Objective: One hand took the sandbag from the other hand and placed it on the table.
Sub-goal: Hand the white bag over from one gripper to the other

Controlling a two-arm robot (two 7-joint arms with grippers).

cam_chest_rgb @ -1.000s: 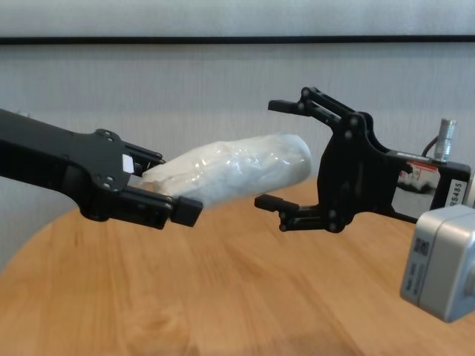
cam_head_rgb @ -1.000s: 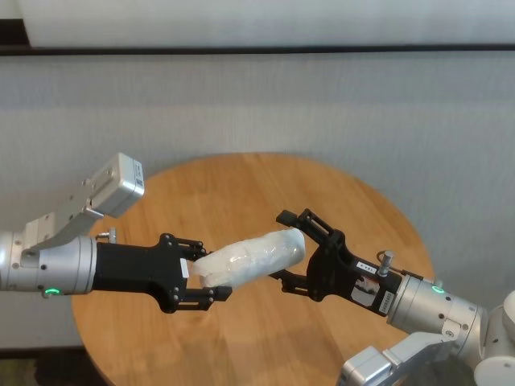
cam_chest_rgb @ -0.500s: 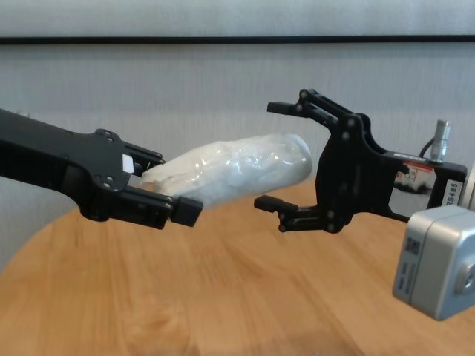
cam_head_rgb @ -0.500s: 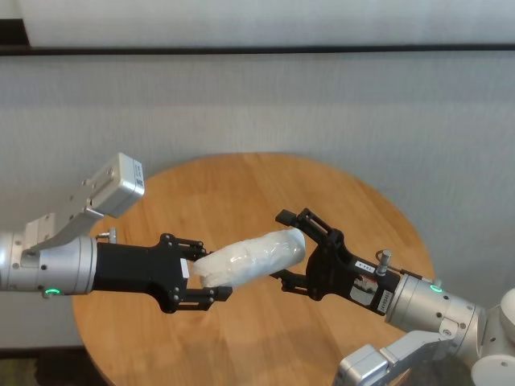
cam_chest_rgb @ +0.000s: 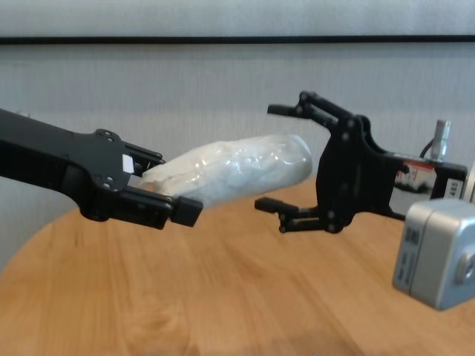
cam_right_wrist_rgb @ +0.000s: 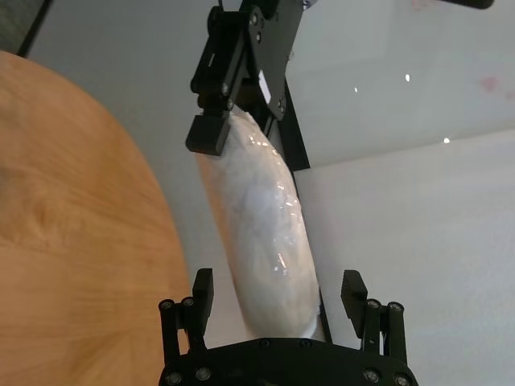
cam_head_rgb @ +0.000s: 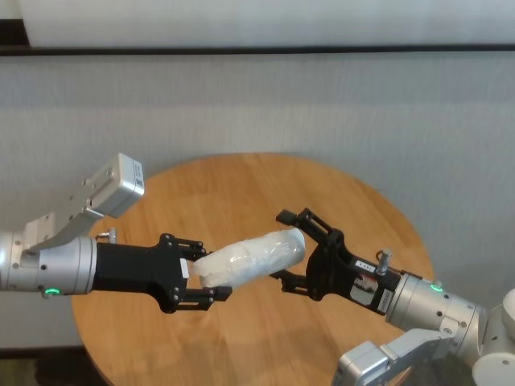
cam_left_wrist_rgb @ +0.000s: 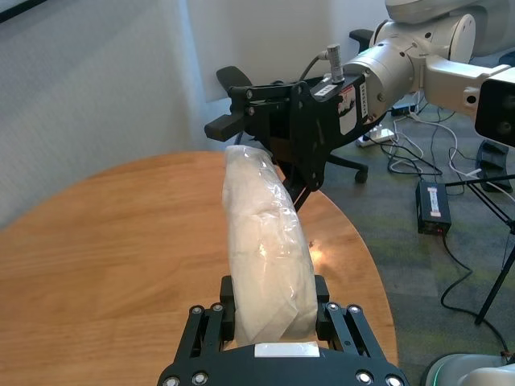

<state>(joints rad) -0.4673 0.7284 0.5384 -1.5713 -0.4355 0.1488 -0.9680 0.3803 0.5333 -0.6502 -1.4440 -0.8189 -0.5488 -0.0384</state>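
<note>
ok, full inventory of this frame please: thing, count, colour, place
sandbag: 1, white in clear crinkly plastic, held in the air above the table, between the two grippers
table: 1, round, light orange-brown wood, below both arms
office chair base: 1, black, on the floor beyond the table
cables and power brick: several, black, on the grey floor
left gripper: 1, black, shut on the sandbag's pinched end
right gripper: 1, black, open, fingers either side of the sandbag's rounded end
</note>
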